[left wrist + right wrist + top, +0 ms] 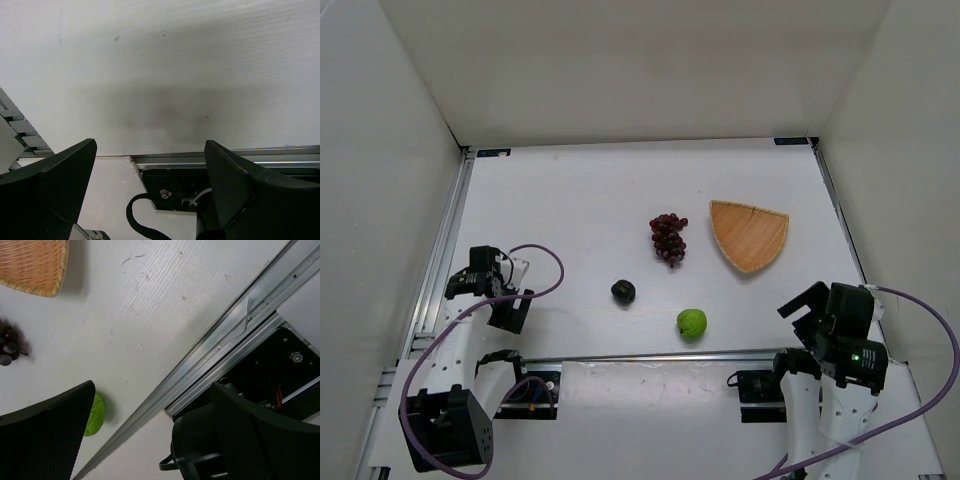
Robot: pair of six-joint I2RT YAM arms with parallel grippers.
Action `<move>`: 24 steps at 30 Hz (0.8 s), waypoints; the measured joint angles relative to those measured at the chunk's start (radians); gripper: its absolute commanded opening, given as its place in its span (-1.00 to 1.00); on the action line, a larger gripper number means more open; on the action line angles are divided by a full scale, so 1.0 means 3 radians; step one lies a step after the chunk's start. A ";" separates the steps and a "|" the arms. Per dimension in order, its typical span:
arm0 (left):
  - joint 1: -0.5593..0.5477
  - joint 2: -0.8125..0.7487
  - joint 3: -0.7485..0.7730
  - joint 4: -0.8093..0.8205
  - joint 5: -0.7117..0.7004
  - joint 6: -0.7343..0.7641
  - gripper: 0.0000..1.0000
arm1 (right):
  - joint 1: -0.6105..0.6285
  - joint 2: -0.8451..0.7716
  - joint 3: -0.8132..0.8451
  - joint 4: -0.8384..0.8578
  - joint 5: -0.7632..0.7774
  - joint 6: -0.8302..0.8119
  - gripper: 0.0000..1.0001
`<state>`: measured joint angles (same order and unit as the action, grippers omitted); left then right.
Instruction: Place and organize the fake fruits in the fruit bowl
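Black fingers (pixel 45 440) of the right end effector (pixel 154 387) frame the right wrist view, spread wide with nothing between them. The left end effector (pixel 150 145) is likewise spread and holds nothing, hanging at the near left over the desk (pixel 570 210), just beyond the metal rail (pixel 650 355). All three fruits lie on the desk outside the basket (pixel 748 235), which sits at the far right. Grapes (pixel 668 238) lie just left of the basket. A dark fruit (pixel 623 291) lies nearer and further left. A green fruit (pixel 692 323) lies nearest the rail, left of the right end effector and partly hidden behind one finger in the wrist view. With no fruit in the basket yet, the task is judged to be at its first pick, and the green fruit is the likely first target for the right arm. Good practice: descend from directly above, centre the ball between the spread fingers, and close gently, since a round piece may roll away if nudged on one side. Set it in a corner of the basket, leaving the broad part for the grapes.
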<state>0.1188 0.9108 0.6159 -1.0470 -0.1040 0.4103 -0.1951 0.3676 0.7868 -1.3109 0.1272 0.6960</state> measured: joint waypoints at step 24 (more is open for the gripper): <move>-0.1551 0.1040 0.1489 0.0238 0.0123 -0.0209 1.00 | 0.0429 0.1039 0.0013 0.1005 -0.1199 -0.1045 1.00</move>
<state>-0.3466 1.2228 1.0626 -0.9756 -0.0669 0.3477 -0.0666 0.6792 0.7906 -1.0096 -0.2325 0.3824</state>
